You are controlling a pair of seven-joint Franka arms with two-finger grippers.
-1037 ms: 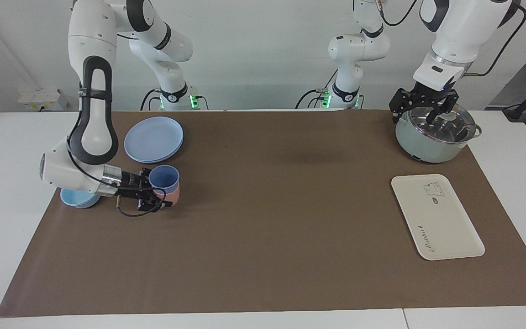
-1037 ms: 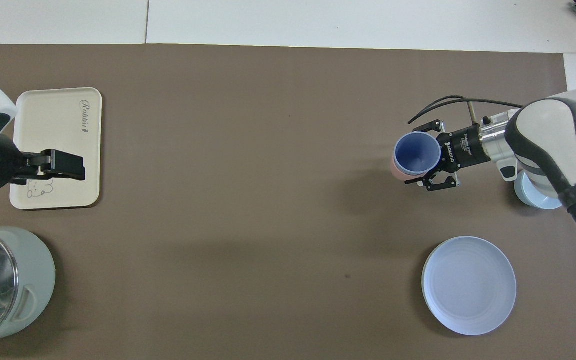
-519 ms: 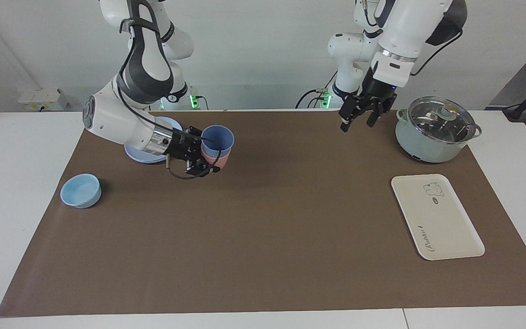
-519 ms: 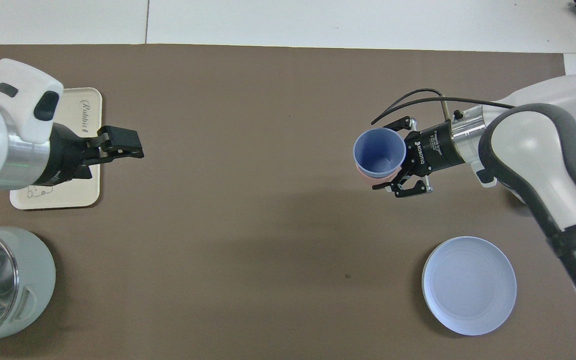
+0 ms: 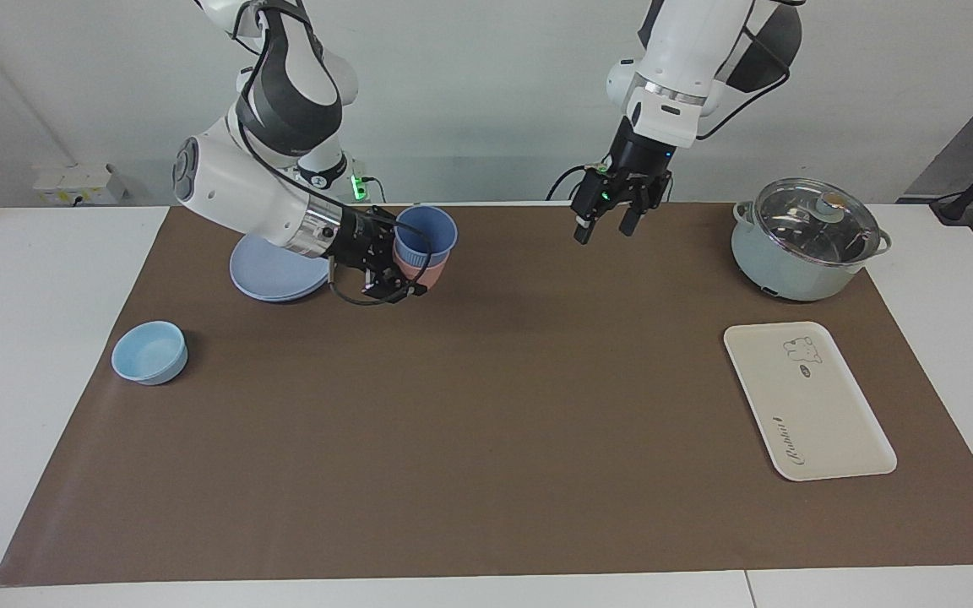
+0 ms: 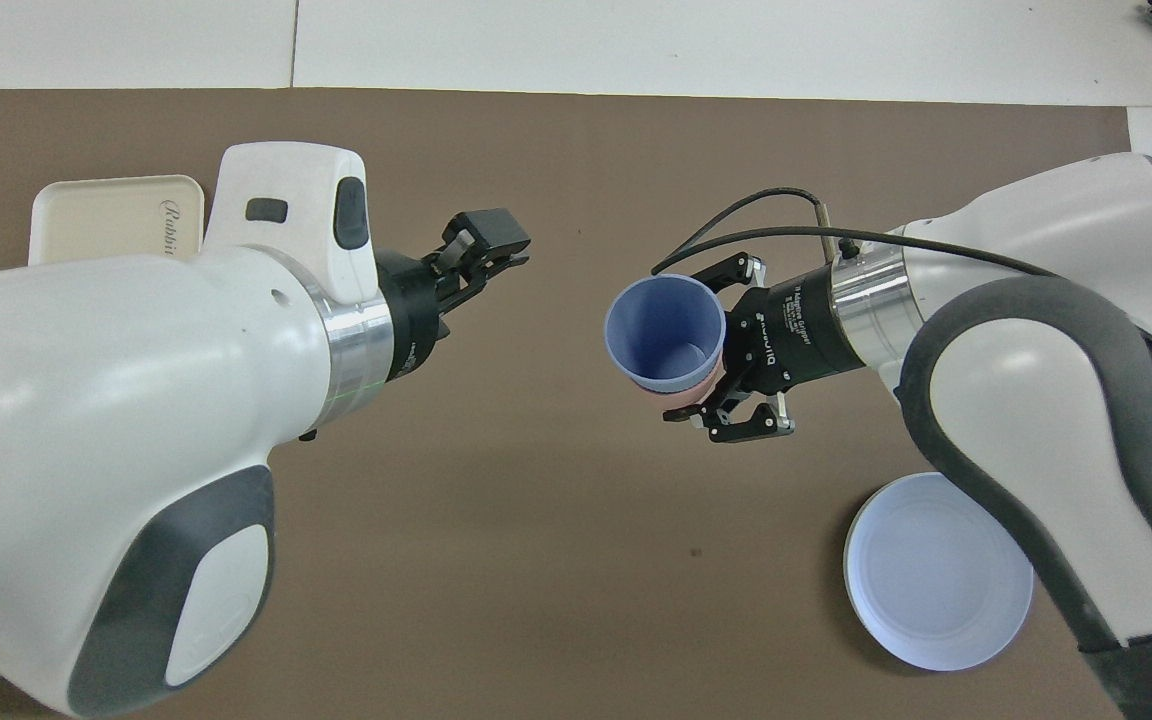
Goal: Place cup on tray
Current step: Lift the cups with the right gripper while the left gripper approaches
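The right gripper [image 5: 402, 268] [image 6: 711, 375] is up in the air over the brown mat [image 5: 486, 405] [image 6: 556, 540], upper left of centre in the facing view and just right of centre in the overhead view. Its jaws are closed around a stack of two tumblers: the periwinkle-blue cup [image 5: 426, 233] [image 6: 663, 332] sits nested inside the salmon-pink tumbler [image 5: 424, 272] [image 6: 688, 386], and the jaws clamp the pink one low on its wall. The stack is held roughly upright, tipped a little, and the cup's darker blue inside shows from above.

The left gripper [image 5: 605, 221] [image 6: 481, 245] hangs in the air over the mat near the top centre of the facing view, pointing down toward the stack, with clear space between it and the cup. Its jaws are almost fully open and hold nothing.

The cream-white tray [image 5: 807, 401] [image 6: 96, 205] lies flat on the worktop at the right of the facing view, toward the left arm's end, well apart from the cup. The bear drawing is at its upper end there and the cursive lettering at its lower end. In the overhead view the left arm covers most of it.

A lidded pot [image 5: 807, 241] stands above the tray in the facing view. A round blue plate [image 5: 271, 270] [image 6: 936, 575] lies at the upper left, partly under the right arm, and a light-blue bowl [image 5: 149, 352] rests lower left of it.
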